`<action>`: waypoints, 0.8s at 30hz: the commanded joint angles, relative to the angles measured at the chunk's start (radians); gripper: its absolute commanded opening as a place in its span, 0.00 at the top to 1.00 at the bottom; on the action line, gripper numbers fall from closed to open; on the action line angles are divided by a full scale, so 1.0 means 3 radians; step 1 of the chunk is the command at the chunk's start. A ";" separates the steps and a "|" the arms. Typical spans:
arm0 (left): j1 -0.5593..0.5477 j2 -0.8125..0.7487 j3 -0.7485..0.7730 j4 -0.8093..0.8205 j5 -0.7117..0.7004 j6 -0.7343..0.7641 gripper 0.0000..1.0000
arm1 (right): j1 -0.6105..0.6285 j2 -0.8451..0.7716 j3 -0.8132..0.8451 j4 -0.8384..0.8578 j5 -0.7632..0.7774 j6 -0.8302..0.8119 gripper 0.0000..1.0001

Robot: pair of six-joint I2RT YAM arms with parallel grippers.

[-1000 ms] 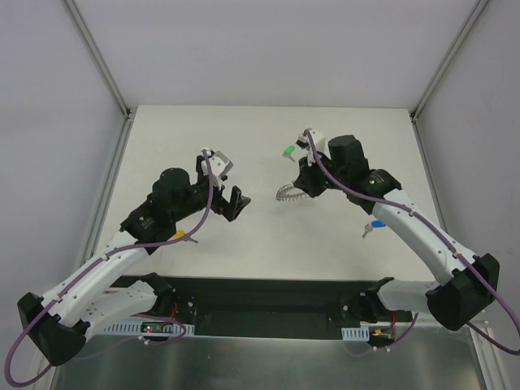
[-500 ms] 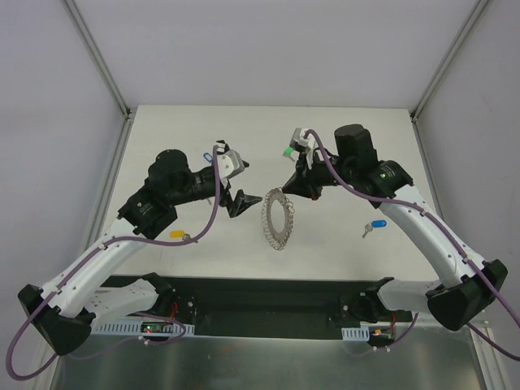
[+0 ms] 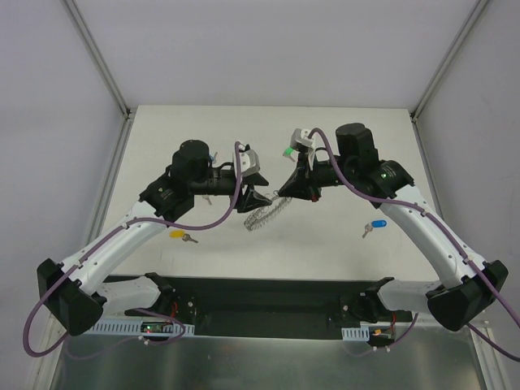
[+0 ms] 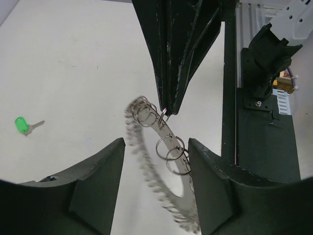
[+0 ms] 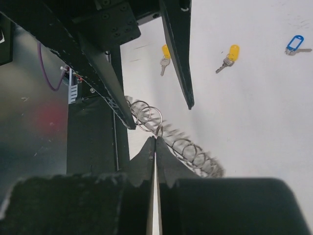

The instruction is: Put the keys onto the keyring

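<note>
The keyring (image 3: 262, 214), a silver ring edged with small wire loops, hangs above the table between both grippers. My right gripper (image 3: 286, 192) is shut on one small loop (image 5: 157, 131) at the top of the keyring (image 5: 193, 152). My left gripper (image 3: 256, 198) is open. Its two fingers stand on either side of the keyring's band (image 4: 168, 142), which runs close by the right finger (image 4: 210, 181). Of the keys, a green one (image 3: 288, 151) lies behind the grippers, a blue one (image 3: 375, 227) to the right and a yellow one (image 3: 177, 236) to the left. None is held.
The right wrist view shows two yellow keys (image 5: 165, 53) (image 5: 231, 54) and a pale blue tag (image 5: 295, 43) on the white table. The black base rail (image 3: 268, 309) runs along the near edge. Grey walls with metal posts close in the left and right sides.
My left gripper has moved right to the keyring and its jaws have narrowed around it. The keyring has swung and shifted left under my right gripper, which stayed shut.
</note>
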 commanded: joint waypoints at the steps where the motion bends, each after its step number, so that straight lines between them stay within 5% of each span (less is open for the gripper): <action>1: 0.0020 0.0087 0.0190 0.0214 0.0305 -0.0072 0.50 | 0.0005 -0.0060 0.0046 0.0252 -0.0308 0.0024 0.99; 24: 0.0020 0.0164 0.0201 0.0214 0.0627 -0.0185 0.79 | 0.0030 0.0016 -0.0016 0.0308 -0.0467 0.0045 0.98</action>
